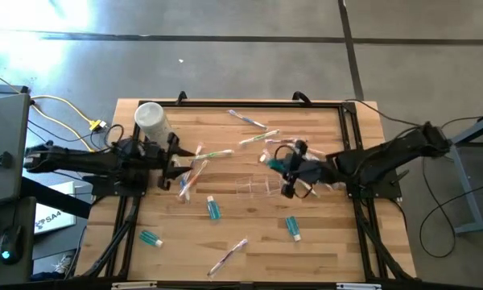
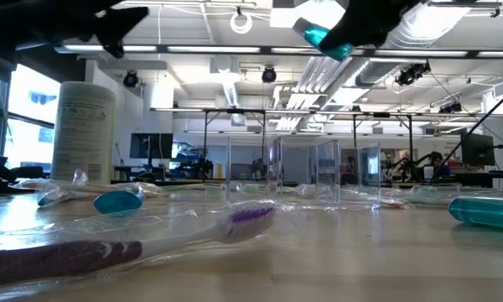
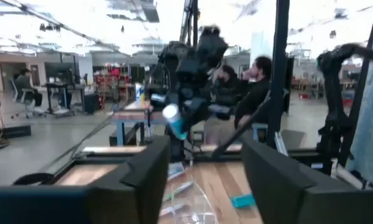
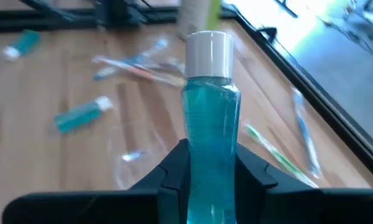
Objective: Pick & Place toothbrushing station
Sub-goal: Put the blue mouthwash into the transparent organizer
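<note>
Gripping a teal bottle (image 4: 210, 124), the right gripper (image 4: 211, 177) is held above the clear holder (image 1: 258, 186). The left gripper (image 3: 202, 171) is seen parted, empty, near the white tub (image 1: 152, 121)

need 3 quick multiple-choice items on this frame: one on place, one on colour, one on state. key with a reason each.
1. Where does the white tub stand?
A. far left corner of the table
B. near right corner
C. table centre

2. What colour is the liquid in the bottle that the right pincer holds?
A. red
B. teal
C. yellow

3. How is the right pincer?
A. open and empty
B. shut on the bottle
C. resting on the table

Key: 1 A, the high view shows the tub by the left arm at the far edge. 2 B, the right wrist view shows teal liquid under a white cap. 3 B, its fingers clamp the bottle's sides, held in the air.
</note>
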Controlling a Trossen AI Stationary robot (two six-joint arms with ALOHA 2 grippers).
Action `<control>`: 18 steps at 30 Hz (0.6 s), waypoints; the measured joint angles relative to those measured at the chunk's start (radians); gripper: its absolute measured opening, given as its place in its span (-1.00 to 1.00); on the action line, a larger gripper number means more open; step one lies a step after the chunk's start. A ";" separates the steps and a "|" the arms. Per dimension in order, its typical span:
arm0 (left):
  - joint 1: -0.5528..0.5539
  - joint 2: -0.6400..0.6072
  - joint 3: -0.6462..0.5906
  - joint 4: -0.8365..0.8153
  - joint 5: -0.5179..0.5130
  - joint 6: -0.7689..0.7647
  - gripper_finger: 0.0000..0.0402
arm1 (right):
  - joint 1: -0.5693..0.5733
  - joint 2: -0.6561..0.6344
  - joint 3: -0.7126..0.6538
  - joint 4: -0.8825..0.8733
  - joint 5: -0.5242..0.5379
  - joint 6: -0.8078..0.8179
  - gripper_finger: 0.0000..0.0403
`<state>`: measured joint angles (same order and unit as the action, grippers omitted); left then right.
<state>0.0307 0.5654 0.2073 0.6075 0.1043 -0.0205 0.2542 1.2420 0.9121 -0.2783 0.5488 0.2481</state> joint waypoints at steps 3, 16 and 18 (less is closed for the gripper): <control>0.000 0.188 0.078 0.103 0.027 0.010 0.20 | 0.024 0.042 -0.001 0.059 0.000 -0.053 -0.65; -0.001 0.779 0.516 0.121 0.182 0.012 0.26 | 0.048 0.109 0.000 0.226 0.002 -0.148 -0.65; -0.001 0.816 0.553 0.116 0.215 0.024 0.26 | 0.055 0.109 0.001 0.232 0.001 -0.146 -0.65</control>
<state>0.0299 1.3815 0.7602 0.7230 0.3197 0.0040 0.3087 1.3510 0.9127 -0.0465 0.5499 0.1022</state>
